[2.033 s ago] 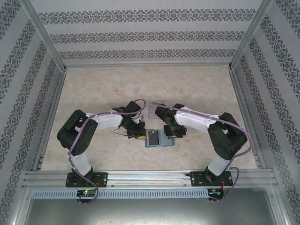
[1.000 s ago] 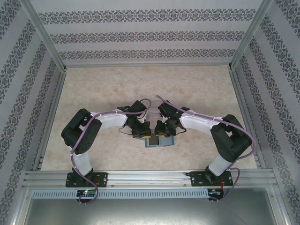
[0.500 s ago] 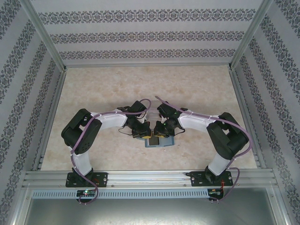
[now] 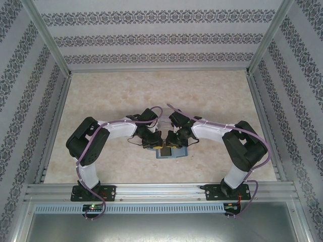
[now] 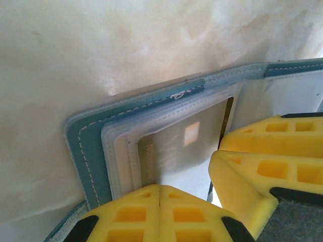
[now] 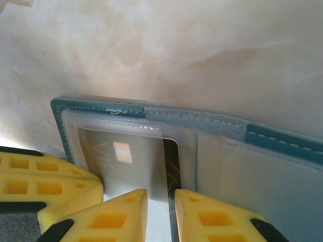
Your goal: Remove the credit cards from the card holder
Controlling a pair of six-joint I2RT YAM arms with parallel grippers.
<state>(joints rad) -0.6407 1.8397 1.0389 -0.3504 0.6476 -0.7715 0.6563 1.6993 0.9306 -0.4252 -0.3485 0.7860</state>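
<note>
Pale marbled counter [image 4: 202, 96] carries the open teal-blue folding card holder [image 5: 86, 146] beneath both fingers. A thin dark credit card [image 6: 172, 156] sits in its clear sleeve, so removal looks barely begun. Pressed together, the left fingers [image 5: 126, 217] rest on the sleeve. Narrowly spread, the right fingers [image 6: 212, 217] straddle the card edge, grip unclear.

The marbled beige table [image 4: 212, 101] carries the open card holder [image 4: 171, 154] (teal-edged).

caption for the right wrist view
Right gripper, jaws slightly apart, over a dark card in the open teal card holder
</note>
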